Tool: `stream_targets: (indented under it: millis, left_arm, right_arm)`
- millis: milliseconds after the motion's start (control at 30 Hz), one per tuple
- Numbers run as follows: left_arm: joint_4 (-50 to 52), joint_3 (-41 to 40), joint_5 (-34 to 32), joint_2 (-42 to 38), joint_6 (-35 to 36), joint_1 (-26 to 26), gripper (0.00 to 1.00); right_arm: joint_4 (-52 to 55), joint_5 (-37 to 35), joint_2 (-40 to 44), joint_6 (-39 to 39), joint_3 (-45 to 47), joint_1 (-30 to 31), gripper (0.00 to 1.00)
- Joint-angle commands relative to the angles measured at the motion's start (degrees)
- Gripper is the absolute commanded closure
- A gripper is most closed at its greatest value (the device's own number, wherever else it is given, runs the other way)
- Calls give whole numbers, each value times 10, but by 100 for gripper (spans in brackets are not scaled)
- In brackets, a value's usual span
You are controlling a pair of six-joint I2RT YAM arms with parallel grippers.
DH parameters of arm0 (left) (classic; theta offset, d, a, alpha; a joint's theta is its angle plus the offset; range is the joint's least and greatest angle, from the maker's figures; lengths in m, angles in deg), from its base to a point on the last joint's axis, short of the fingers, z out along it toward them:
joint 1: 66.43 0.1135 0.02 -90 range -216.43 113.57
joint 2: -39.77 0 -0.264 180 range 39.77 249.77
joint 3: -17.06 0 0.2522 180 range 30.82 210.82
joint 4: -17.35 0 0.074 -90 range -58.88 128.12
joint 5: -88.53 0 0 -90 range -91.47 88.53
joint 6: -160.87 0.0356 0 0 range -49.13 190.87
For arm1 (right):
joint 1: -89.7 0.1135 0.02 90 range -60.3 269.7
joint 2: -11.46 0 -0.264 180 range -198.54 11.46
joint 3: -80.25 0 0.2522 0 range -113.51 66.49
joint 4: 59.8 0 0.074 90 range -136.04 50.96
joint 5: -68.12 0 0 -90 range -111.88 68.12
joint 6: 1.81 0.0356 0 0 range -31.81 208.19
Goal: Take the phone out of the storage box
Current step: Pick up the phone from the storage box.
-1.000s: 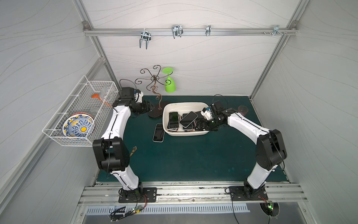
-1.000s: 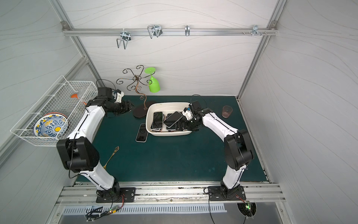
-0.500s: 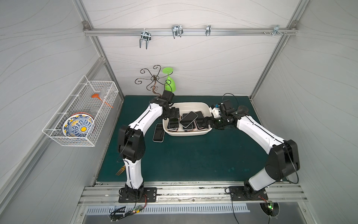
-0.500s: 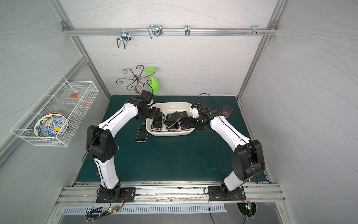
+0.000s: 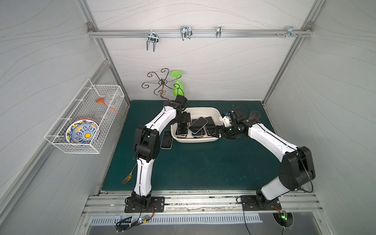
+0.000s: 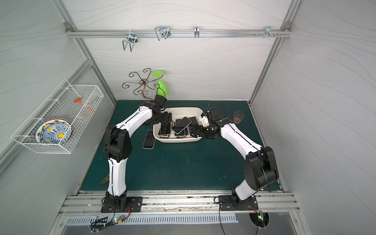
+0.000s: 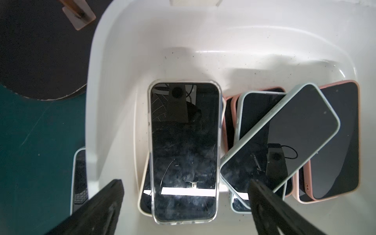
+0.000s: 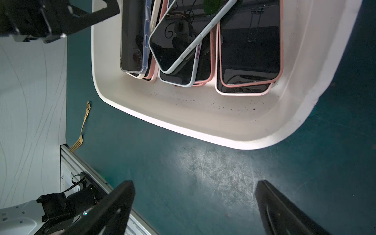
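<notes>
The storage box (image 5: pixel 203 110) (image 6: pixel 184 110) is a cream-white tray at the back of the green mat, and it holds several dark-screened phones. A pale-blue-cased phone (image 5: pixel 198 125) (image 7: pixel 284 140) (image 8: pixel 189 34) lies tilted on top of the pile. My left gripper (image 5: pixel 183 120) (image 7: pixel 185 188) hangs open over the box's left end, its jaws straddling a clear-cased phone (image 7: pixel 184 142) without touching it. My right gripper (image 5: pixel 215 132) (image 8: pixel 194 188) is open and empty, low over the mat by the box's right near corner. Another phone (image 5: pixel 166 139) (image 6: pixel 149 139) lies on the mat left of the box.
A white wire basket (image 5: pixel 85 105) with a patterned plate (image 5: pixel 82 131) hangs on the left wall. A gold fork (image 5: pixel 128 176) (image 8: pixel 81 130) lies at the mat's left edge. A wire stand (image 5: pixel 160 83) and a green glass (image 5: pixel 178 87) stand behind the box; a brown glass (image 6: pixel 238 117) stands to its right.
My left arm swung from the back left corner over the box's left end and its gripper opened wider. My right gripper drew back from inside the box to its right near corner.
</notes>
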Motion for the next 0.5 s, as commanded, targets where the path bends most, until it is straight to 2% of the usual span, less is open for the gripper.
stream_targets:
  millis: [0, 467]
  left_arm:
    - [24, 37, -17, 31, 0, -6, 0]
    - [27, 53, -10, 88, 1, -7, 2]
  right_arm:
    - [-9, 9, 6, -5, 8, -3, 2]
    - [-19, 15, -2, -10, 18, -2, 2]
